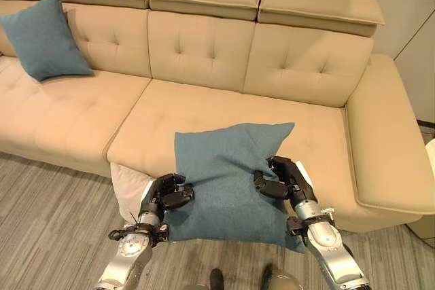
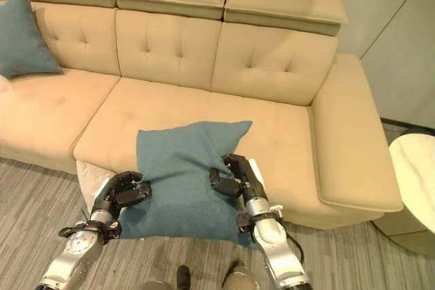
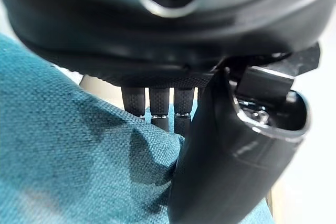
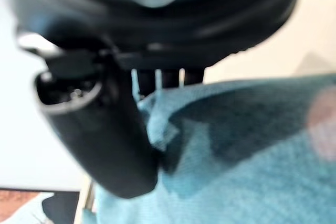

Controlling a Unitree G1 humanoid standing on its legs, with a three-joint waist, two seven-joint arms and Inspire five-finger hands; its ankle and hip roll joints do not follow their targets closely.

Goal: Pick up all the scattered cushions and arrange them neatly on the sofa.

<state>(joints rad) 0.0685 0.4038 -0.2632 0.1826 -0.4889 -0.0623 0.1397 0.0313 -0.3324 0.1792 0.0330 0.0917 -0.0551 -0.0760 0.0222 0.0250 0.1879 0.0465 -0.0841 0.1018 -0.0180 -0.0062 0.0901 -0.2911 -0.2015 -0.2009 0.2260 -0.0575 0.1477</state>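
While both hands point(image 1: 170, 191) point(image 1: 280, 180) pinch its edges, the cushion point(image 1: 228, 178) overhangs the sofa point(image 1: 204, 110).

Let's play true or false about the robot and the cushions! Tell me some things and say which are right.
1. Both hands grip one blue cushion. True: the left hand pinches its left edge and the right hand its right edge.
2. The held cushion lies flat in the middle of the seat. False: it hangs over the sofa's front edge.
3. A second blue cushion leans against the backrest at the sofa's left end. True.
4. That second cushion is red. False: it is blue too.
5. A pale cushion shows beside the held one, by the left hand. True.
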